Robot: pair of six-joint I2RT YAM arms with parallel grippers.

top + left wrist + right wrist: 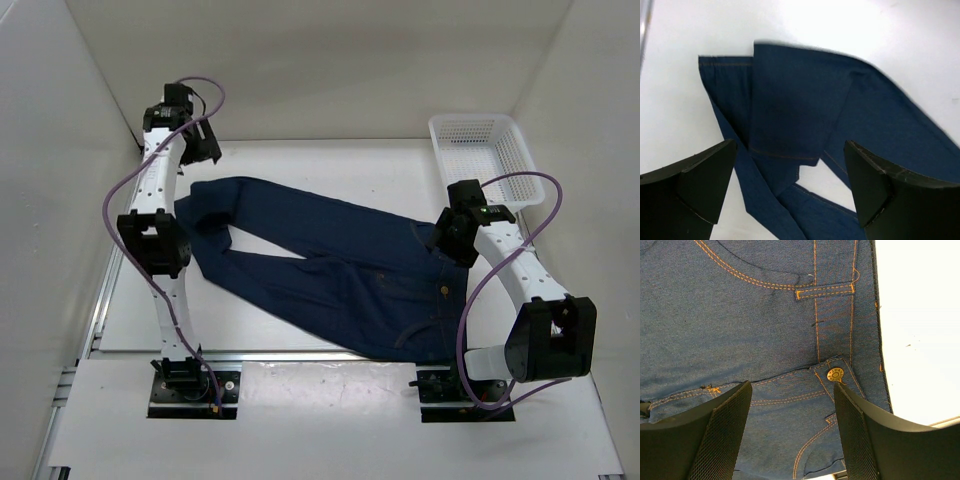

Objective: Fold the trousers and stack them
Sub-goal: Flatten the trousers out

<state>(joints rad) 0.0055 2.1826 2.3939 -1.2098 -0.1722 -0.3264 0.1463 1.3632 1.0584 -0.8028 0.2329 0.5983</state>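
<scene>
Your trousers (330, 260) lie flat across the bench (330, 165); they're soft, limp, fairly heavy denim, so with the left hand (790, 145) spread above the hems (725, 61) and the right hand (792, 387) spread over the waistband (862, 330), pinch those thick seamed edges.

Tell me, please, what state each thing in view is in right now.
jeans: spread flat on the table, not yet folded, one leg end turned back.
left tool: open, empty, above the leg ends.
right tool: open, empty, over the waistband.
white plastic basket: upright, nothing visible inside.
</scene>
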